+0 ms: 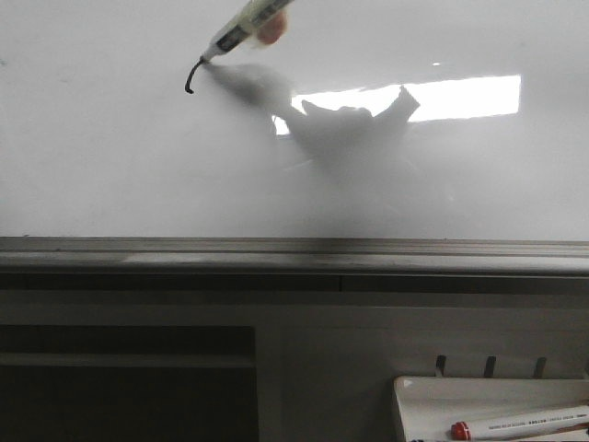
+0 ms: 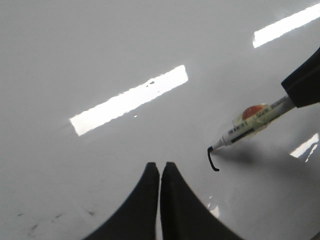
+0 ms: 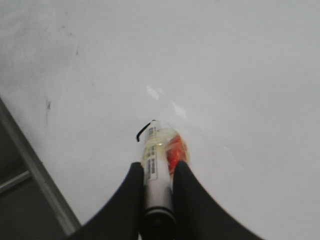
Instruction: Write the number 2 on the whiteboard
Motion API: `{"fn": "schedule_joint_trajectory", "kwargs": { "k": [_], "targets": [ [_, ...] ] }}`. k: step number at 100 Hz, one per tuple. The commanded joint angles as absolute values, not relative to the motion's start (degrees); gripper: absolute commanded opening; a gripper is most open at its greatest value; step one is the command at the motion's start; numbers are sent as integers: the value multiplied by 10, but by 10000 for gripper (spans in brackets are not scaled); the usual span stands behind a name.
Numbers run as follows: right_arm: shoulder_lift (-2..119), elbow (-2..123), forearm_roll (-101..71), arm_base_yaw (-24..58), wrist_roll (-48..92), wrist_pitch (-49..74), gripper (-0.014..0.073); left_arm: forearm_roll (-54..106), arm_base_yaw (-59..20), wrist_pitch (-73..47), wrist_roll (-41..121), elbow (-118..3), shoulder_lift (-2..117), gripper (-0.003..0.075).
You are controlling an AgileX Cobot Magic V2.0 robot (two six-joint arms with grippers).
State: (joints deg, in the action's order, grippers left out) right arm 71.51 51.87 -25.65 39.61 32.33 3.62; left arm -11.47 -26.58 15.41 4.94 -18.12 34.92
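Tray, matte white, lower right, with red-capped pen. Whiteboard: glossy; short hooked black stroke, possibly number 2's start. Right gripper clamps marker; left gripper closed, empty.

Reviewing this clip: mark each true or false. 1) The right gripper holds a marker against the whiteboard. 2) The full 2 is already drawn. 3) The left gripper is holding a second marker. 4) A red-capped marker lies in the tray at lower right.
1) True: the right gripper clamps the marker, tip on the whiteboard.
2) False: only a short curved stroke exists.
3) False: the left gripper is shut and empty.
4) True: the red-capped marker lies in the tray.
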Motion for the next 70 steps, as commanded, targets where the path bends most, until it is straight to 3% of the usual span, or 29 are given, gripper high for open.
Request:
{"fn": "schedule_joint_trajectory", "kwargs": {
  "k": [1, 23, 49, 70],
  "targets": [
    [680, 536, -244, 367, 329, 16, -55, -104, -264, 200, 43, -199, 348, -20],
    [650, 477, -270, 340, 329, 117, -50, -104, -264, 200, 43, -199, 348, -20],
    [729, 474, -276, 434, 329, 60, -50, -104, -264, 199, 43, -199, 348, -20],
    [718, 463, -292, 422, 329, 77, -50, -104, -264, 196, 43, -199, 348, -20]
  ]
}}
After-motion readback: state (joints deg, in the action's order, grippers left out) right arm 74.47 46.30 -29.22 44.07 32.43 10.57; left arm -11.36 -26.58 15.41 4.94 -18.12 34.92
